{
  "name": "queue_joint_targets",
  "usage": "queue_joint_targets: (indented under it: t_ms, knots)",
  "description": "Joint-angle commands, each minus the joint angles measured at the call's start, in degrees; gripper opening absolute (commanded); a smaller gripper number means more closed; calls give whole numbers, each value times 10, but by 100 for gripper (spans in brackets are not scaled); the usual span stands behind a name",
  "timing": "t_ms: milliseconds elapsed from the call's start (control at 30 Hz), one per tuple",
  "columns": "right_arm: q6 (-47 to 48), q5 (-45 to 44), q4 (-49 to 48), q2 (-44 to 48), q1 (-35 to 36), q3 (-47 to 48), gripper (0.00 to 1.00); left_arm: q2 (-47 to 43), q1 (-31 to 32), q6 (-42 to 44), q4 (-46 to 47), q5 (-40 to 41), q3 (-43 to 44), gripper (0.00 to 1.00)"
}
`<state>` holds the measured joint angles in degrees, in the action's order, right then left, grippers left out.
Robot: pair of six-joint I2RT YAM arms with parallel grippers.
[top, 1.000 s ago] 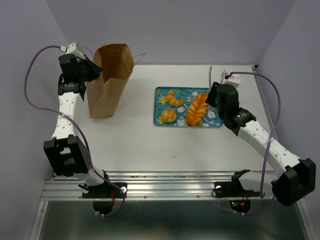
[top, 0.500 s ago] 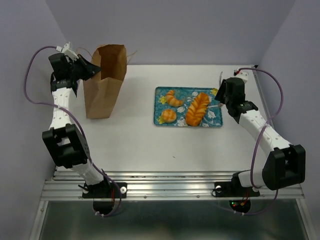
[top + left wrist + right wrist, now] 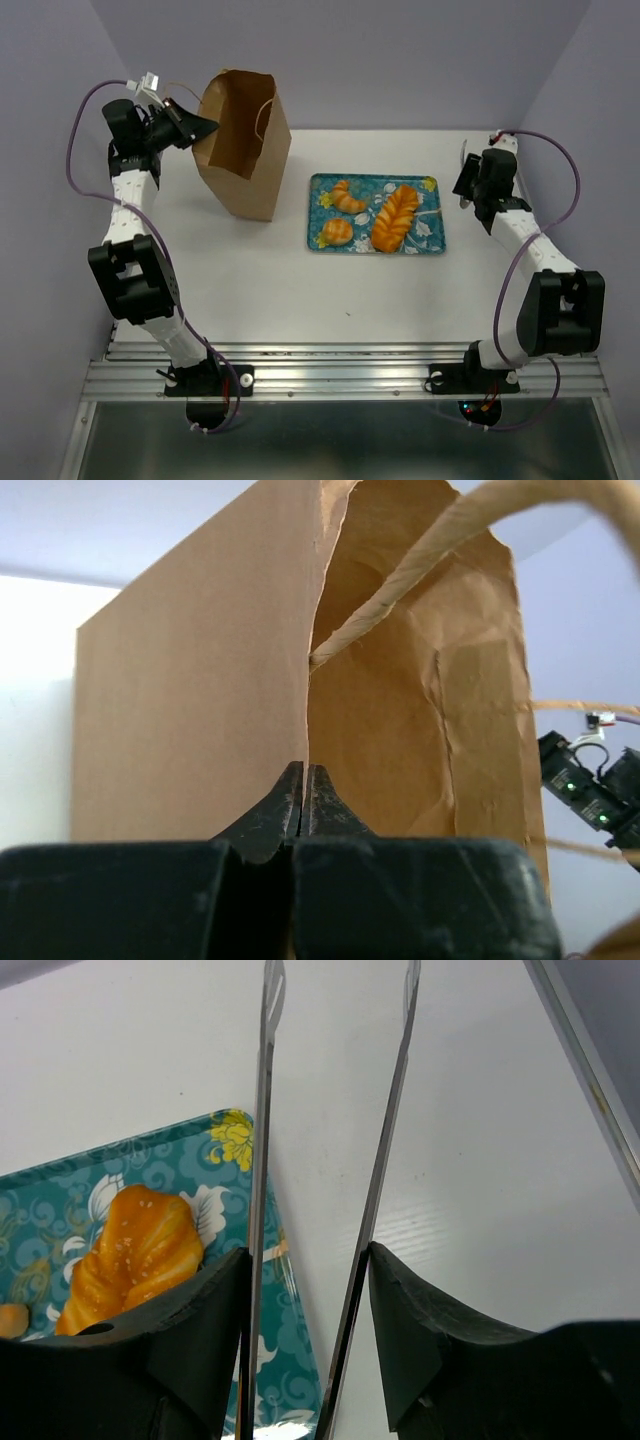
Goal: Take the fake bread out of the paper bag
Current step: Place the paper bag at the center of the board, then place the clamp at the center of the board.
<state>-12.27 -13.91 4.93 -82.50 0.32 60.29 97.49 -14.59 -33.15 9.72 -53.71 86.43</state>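
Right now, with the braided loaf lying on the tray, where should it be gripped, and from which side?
Grip the braided loaf across its middle, coming from above with the nearer right gripper. It lies flat and slanted on the tray, too long to span endwise, and its right flank is free while the round roll sits left.

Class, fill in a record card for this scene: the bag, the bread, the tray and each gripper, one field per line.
paper bag: brown, tilted, rim pinched by the left gripper
fake bread: braided loaf, croissant and round roll, all outside the bag, on the tray
tray: teal, patterned, right of the bag, apart from it
left gripper: shut on the bag's rim
right gripper: part open, metal tongs between its fingers, beyond the tray's right edge
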Motion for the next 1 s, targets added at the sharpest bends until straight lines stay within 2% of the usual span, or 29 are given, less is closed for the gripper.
queue_joint_targets:
  t_ms: [0, 167, 333, 433, 467, 533, 567, 600, 633, 667, 700, 733, 833, 867, 933, 967]
  knots:
    - [35, 29, -64, -19, -14, 22, 56, 18, 1, -10, 24, -25, 52, 4]
    - [44, 56, -88, -49, -37, 15, 58, 58, 2, 45, -58, 32, 66, 8]
    - [59, 83, -97, -85, -71, 24, 58, 82, 1, 88, -96, 77, 80, 13]
    - [65, 95, -99, -111, -76, 32, 58, 91, 2, 101, -128, 88, 108, 21]
    - [66, 101, -100, -118, -76, 34, 61, 90, 2, 106, -137, 91, 113, 27]
    - [69, 101, -100, -138, -81, 39, 61, 88, 1, 113, -142, 95, 124, 32]
    - [69, 101, -100, -144, -81, 42, 61, 85, 2, 115, -143, 99, 127, 42]
    - [69, 100, -101, -151, -81, 43, 62, 78, 2, 120, -148, 103, 130, 57]
    - [68, 100, -100, -162, -81, 44, 63, 74, 1, 122, -152, 114, 132, 63]
    - [67, 101, -102, -168, -87, 45, 64, 65, 2, 125, -161, 122, 133, 80]
    - [66, 100, -103, -173, -87, 45, 64, 60, 2, 131, -167, 129, 134, 87]
    - [66, 100, -103, -183, -87, 45, 65, 54, 1, 134, -170, 141, 134, 99]
    - [66, 91, -102, -191, -87, 43, 75, 31, 1, 142, -181, 150, 132, 99]
    - [66, 82, -102, -191, -87, 41, 84, 19, 2, 142, -183, 156, 131, 99]
    - [64, 76, -101, -187, -87, 37, 91, 4, 2, 144, -184, 160, 124, 99]
    - [61, 68, -101, -178, -87, 35, 100, -11, 2, 143, -184, 162, 121, 99]
